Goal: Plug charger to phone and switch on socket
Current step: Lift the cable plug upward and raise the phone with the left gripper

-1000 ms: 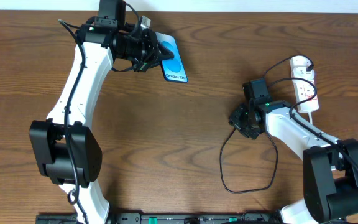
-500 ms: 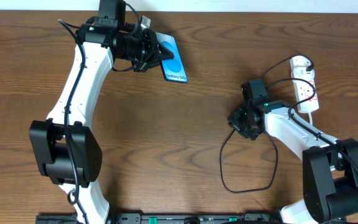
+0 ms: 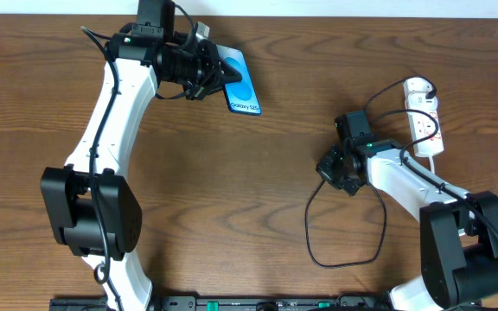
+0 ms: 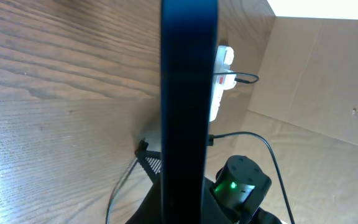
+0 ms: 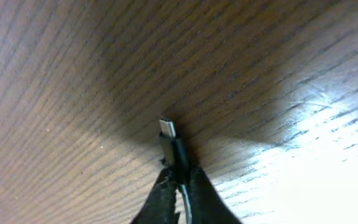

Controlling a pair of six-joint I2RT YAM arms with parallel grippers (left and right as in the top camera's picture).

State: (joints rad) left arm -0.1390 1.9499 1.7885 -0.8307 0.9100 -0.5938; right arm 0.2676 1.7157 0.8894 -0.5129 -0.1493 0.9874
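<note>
My left gripper (image 3: 214, 73) is shut on the phone (image 3: 243, 85), whose cyan screen faces up at the table's back. In the left wrist view the phone (image 4: 189, 93) stands edge-on as a dark bar. My right gripper (image 3: 334, 170) is shut on the charger (image 3: 346, 257), pinching the black cable just behind the connector tip (image 5: 168, 134), which points away close above the wood. The cable loops toward the front and runs up to the socket (image 3: 424, 121), a white strip at the right with red marks. The socket also shows in the left wrist view (image 4: 221, 81).
The socket's thin black cable (image 3: 389, 89) curls at its far end. The table's back edge (image 3: 335, 15) is close behind the phone. A cardboard wall (image 4: 328, 81) stands beyond the table in the left wrist view.
My right gripper has crept slightly left and back with the cable. The left arm and phone have not moved.
</note>
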